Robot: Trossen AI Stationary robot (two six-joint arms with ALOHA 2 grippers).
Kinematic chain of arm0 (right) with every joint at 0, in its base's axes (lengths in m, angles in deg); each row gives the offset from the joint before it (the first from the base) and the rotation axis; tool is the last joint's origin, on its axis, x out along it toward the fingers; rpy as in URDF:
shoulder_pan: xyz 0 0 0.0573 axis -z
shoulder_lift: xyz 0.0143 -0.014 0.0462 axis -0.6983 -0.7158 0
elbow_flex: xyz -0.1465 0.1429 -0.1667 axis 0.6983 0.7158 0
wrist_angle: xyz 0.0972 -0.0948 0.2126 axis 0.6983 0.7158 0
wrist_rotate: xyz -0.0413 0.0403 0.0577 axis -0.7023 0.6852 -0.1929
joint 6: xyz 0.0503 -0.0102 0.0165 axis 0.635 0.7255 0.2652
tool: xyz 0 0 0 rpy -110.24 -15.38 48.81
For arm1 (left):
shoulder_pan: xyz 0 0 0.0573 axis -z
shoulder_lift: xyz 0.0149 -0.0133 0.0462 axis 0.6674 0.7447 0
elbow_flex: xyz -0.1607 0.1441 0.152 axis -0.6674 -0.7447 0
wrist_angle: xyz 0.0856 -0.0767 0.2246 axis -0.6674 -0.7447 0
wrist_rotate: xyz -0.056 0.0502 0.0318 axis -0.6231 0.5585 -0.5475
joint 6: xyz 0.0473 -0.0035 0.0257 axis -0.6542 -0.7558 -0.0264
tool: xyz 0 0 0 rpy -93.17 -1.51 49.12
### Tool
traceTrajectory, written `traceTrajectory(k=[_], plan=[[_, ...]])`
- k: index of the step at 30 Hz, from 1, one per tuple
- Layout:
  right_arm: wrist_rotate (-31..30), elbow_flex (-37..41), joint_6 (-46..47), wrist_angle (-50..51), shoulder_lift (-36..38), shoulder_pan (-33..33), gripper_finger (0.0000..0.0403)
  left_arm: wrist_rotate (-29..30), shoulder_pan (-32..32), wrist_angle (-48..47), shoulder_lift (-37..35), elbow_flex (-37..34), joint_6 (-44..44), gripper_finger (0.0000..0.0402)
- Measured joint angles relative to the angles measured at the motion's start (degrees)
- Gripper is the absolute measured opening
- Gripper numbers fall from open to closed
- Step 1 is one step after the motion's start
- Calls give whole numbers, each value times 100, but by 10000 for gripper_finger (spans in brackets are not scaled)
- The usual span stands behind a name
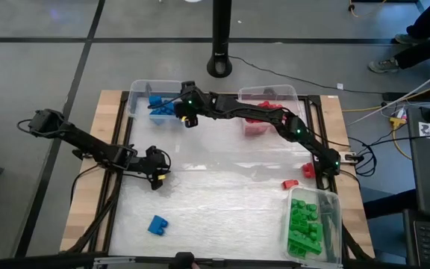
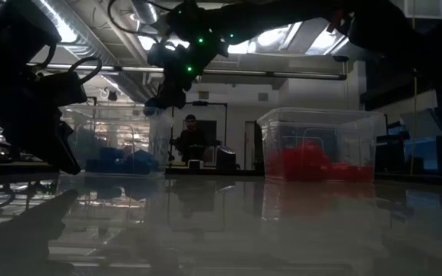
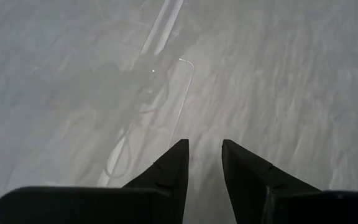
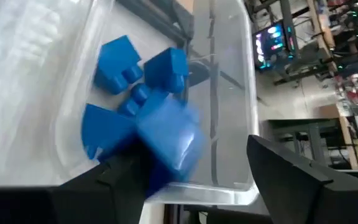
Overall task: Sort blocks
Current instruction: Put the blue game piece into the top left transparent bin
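Observation:
My right gripper (image 1: 188, 119) reaches across the table to the clear bin (image 1: 136, 96) at the far left, which holds several blue blocks (image 4: 120, 65). It is open wide above the bin's edge. A blurred blue block (image 4: 169, 140) shows between its fingers, close to one of them. My left gripper (image 1: 157, 176) hovers over bare table left of centre, its fingers (image 3: 176, 162) a narrow gap apart and holding nothing. One blue block (image 1: 157, 224) lies flat near the table's near edge. A red block (image 1: 290, 184) lies on the table toward the right. My right gripper stands open above the blue bin, with the blurred blue block (image 4: 160, 155) next to the inner side of one finger (image 4: 114, 177). I cannot tell whether the finger touches the block.
A clear bin of red blocks (image 1: 267, 112) stands at the far edge, right of the blue bin. A bin of green blocks (image 1: 308, 224) sits at the near right corner. The right arm spans the far part of the table. A person (image 2: 192, 138) sits beyond the table.

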Motion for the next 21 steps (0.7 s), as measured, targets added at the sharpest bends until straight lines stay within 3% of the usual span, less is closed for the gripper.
traceTrajectory(k=[7, 13, 16, 21], plan=[[-122, -9, -21, 14, -49, -29, 259, -3, 0, -2, 0, 0, 2, 86], [-298, 0, -126, 739, 362, -224, 259, -169, 0, -4, 0, 0, -28, 86], [-120, -12, 58, 1404, 698, -507, 259, -348, 0, -4, -2, 0, -100, 86], [702, -9, 532, 2557, 864, -1138, 259, -706, 2, -9, -137, 1, -93, 86]])
